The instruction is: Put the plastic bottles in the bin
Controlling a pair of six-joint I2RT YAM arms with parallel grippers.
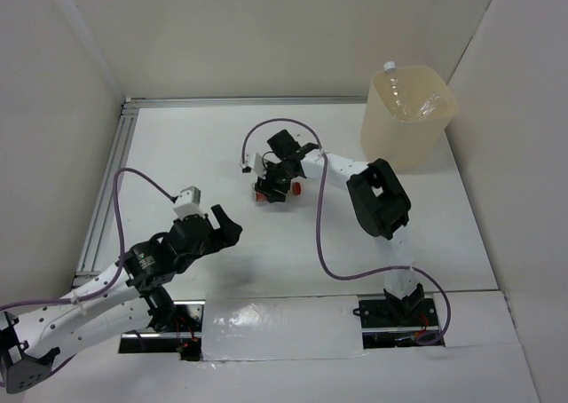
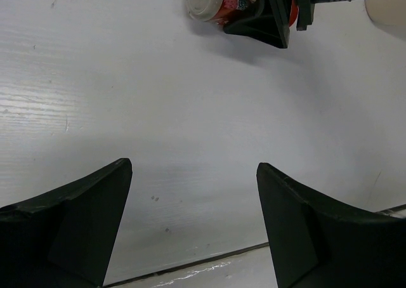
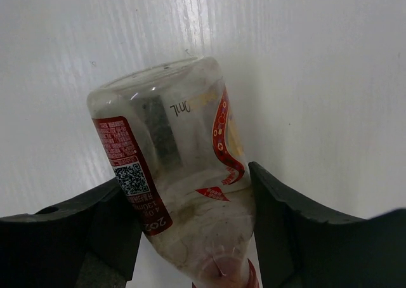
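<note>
Right hand [image 3: 185,174] grips red-cap bottle [image 3: 165,129], room all round — bin [image 1: 404,141] far-right corner.

The left arm [image 1: 98,296] stretches forward and to the right from its base. The left gripper [image 1: 226,225] at its end has its two fingers [image 2: 82,218] spread wide apart. The right arm [image 1: 377,199] bends sharply at the elbow and folds back leftward. The right gripper [image 1: 277,185] points down, with both fingers [image 3: 298,237] pressed against the bottle [image 3: 171,174] between them.

White table [image 1: 444,234], grey metal rail [image 1: 105,190] along its left edge, pale walls [image 1: 266,30] behind and beside.
</note>
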